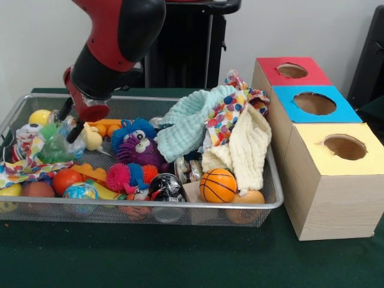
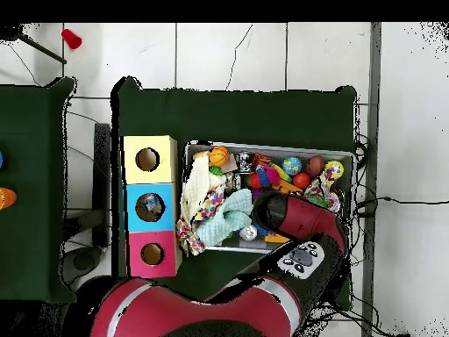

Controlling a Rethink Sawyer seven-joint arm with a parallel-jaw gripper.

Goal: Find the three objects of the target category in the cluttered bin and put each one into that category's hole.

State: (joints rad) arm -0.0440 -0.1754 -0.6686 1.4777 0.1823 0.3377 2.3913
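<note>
Arm comes down from above over bin's [image 1: 273, 201] left end in front view, bent at elbow. Gripper [image 1: 72, 123] tips sit among toys nr yellow ball [image 1: 39, 116]; fingers spread apart, holding nothing. Can spot bottles in clutter. Red-top hole [image 1: 292, 71] on far box, right of bin, unobstructed.

Tight quarters around my pincer [image 1: 71, 123] in the bin [image 1: 180, 205].
Toys crowd below and beside it; heaped cloths [image 1: 231, 135] wall off the side toward the boxes, whose holes stand clear.
</note>
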